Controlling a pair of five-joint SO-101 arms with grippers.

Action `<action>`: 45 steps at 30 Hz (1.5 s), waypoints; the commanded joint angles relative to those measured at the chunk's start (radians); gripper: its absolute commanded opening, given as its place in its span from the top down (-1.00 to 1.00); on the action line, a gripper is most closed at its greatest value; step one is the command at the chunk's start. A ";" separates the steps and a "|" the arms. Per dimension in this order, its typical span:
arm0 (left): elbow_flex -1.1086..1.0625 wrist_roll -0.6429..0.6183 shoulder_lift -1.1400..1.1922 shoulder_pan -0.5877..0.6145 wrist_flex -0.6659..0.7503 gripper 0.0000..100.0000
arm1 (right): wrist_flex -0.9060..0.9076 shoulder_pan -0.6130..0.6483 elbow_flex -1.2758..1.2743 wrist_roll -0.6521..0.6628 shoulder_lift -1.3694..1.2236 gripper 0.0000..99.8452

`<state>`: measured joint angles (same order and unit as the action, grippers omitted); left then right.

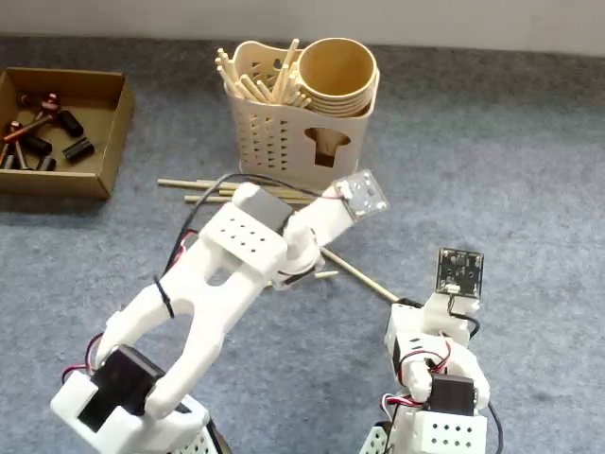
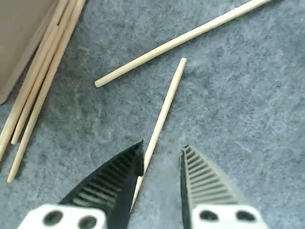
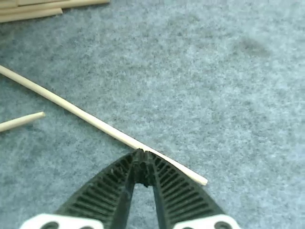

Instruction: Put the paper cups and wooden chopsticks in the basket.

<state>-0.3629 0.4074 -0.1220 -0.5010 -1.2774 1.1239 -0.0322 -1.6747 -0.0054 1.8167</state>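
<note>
High view: basket at the far side, holding stacked cups and a sheaf of chopsticks.
Loose bundle: on the mat, just beside the basket's foot.
Long stick: lying slantwise between the arms. Short stick: near it, not touching.
Left gripper: jaws parted, the short stick's near end between them, close against one finger.
Right gripper: jaws closed, tips at the long stick, gripping nothing that you can see.
Handling, by judgement: sticks light, stiff, smooth, apt to roll or pivot. Take yours near mid-length, jaws square across.
Surface: grey felt-like mat, some grip, little clearance under a stick.
Room: cardboard box of small parts, far left.
</note>
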 commanded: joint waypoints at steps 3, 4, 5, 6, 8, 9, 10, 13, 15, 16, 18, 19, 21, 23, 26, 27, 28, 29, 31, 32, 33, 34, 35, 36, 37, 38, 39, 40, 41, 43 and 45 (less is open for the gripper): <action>-0.051 0.006 -0.002 -0.025 0.097 0.75 | -0.022 -0.004 -0.102 0.006 0.005 0.99; -0.065 0.006 -0.002 -0.024 0.114 0.75 | -0.022 -0.004 -0.102 0.006 0.005 0.99; -0.079 0.006 -0.002 -0.024 0.127 0.75 | -0.022 -0.004 -0.102 0.006 0.005 0.99; -0.091 0.006 -0.002 -0.024 0.140 0.75 | -0.022 -0.004 -0.102 0.006 0.005 0.99; -0.117 0.006 -0.002 -0.024 0.169 0.75 | -0.022 -0.004 -0.102 0.006 0.005 0.99; -0.131 0.006 -0.001 -0.024 0.187 0.75 | -0.022 -0.004 -0.102 0.006 0.005 0.99; -0.147 0.006 -0.001 -0.024 0.209 0.75 | -0.022 -0.004 -0.102 0.006 0.005 0.99; -0.193 0.008 -0.001 -0.022 0.259 0.75 | -0.022 -0.004 -0.102 0.006 0.005 0.99; -0.213 0.009 -0.001 -0.022 0.279 0.75 | -0.021 -0.004 -0.102 0.006 0.005 0.99; -0.219 0.009 -0.001 -0.016 0.288 0.75 | -0.021 -0.004 -0.102 0.006 0.005 0.99; -0.220 0.006 0.004 0.013 0.304 0.74 | -0.019 -0.004 -0.102 0.006 0.005 0.99; -0.214 0.005 0.016 0.028 0.308 0.74 | -0.019 -0.004 -0.102 0.006 0.005 0.99; -0.186 0.005 0.062 0.059 0.308 0.74 | -0.019 -0.004 -0.102 0.006 0.005 0.99; -0.142 0.006 0.140 0.076 0.302 0.74 | -0.019 -0.004 -0.102 0.006 0.005 0.99; -0.054 0.008 0.260 0.081 0.301 0.74 | -0.019 -0.004 -0.102 0.006 0.005 0.99; -0.028 0.008 0.292 0.081 0.290 0.74 | -0.019 -0.004 -0.102 0.006 0.005 0.99; 0.002 0.008 0.320 0.081 0.264 0.75 | -0.019 -0.004 -0.102 0.006 0.005 0.99; 0.036 0.008 0.341 0.082 0.238 0.75 | -0.019 -0.004 -0.102 0.006 0.005 0.99; 0.085 0.008 0.380 0.082 0.198 0.75 | -0.019 -0.004 -0.102 0.006 0.005 0.99; 0.102 0.006 0.394 0.082 0.186 0.75 | -0.019 -0.004 -0.102 0.006 0.005 0.99; 0.110 0.006 0.400 0.082 0.181 0.78 | -0.019 -0.004 -0.102 0.006 0.005 0.99; 0.111 0.006 0.406 0.082 0.181 0.83 | -0.019 -0.004 -0.102 0.006 0.005 0.99; 0.114 0.006 0.409 0.081 0.183 0.89 | -0.019 -0.004 -0.102 0.006 0.005 0.99; 0.116 0.006 0.410 0.077 0.181 0.94 | -0.019 -0.004 -0.102 0.006 0.005 0.99; 0.116 0.006 0.410 0.076 0.181 0.98 | -0.019 -0.004 -0.102 0.006 0.005 0.99; 0.116 0.006 0.410 0.076 0.183 0.99 | -0.019 -0.004 -0.102 0.006 0.005 0.99; 0.116 0.005 0.410 0.076 0.183 0.99 | -0.019 -0.004 -0.102 0.006 0.005 0.99; 0.116 0.003 0.410 0.077 0.181 0.99 | -0.019 -0.004 -0.102 0.006 0.005 0.99; 0.116 -0.006 0.409 0.079 0.181 0.99 | -0.019 -0.004 -0.102 0.006 0.005 0.99; 0.116 -0.034 0.409 0.081 0.180 0.99 | -0.019 -0.004 -0.102 0.006 0.005 0.99; 0.113 -0.040 0.407 0.079 0.178 0.99 | -0.019 -0.004 -0.102 0.006 0.005 0.99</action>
<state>-0.2877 0.3859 0.2923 -0.4365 -1.0902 1.1239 -0.0322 -1.6747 -0.0054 1.8167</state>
